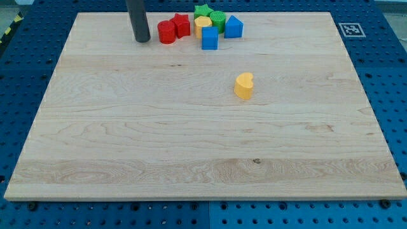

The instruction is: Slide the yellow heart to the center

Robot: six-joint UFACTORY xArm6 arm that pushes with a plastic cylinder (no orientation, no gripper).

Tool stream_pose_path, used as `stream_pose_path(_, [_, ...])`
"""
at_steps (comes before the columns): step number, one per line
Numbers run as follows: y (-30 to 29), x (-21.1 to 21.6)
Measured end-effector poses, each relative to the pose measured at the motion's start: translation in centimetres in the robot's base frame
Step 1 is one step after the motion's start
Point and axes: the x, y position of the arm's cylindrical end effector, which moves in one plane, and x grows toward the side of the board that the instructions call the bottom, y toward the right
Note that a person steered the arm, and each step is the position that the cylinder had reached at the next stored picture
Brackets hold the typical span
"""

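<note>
We are seeing my tip (142, 40) resting on the wooden board (127, 140) at the far left of the block cluster, just left of the red cylinder (166, 32), apart from it by a small gap. No jaws here, just a plain dark rod, so nothing is being clenched or released.

The yellow heart (243, 86) is sitting alone, right of the board's middle and slightly toward the far side, well apart from the tip and from the cluster. Its lobes are facing the far right, its point toward the near left; long axis running roughly that diagonal, though it is small and we cannot be sure.

The far cluster is holding a red star (182, 24), yellow hexagonal block, blue cube (209, 39), green star (203, 11), green cylinder (217, 20), and a blue triangular block (234, 27), packed close. Blocks are looking matte plastic; the board is showing pale wood grain. A blue pegboard table (394, 76) is surrounding it.
</note>
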Motion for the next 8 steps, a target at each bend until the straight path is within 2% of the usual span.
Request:
stream_pose_path(2, [5.2,0.0])
stream_pose_path(3, [5.6,0.0])
stream_pose_path(4, [4.0,1.8])
stream_pose_path(5, [3.8,5.6])
stream_pose_path(8, [17.9,8.9])
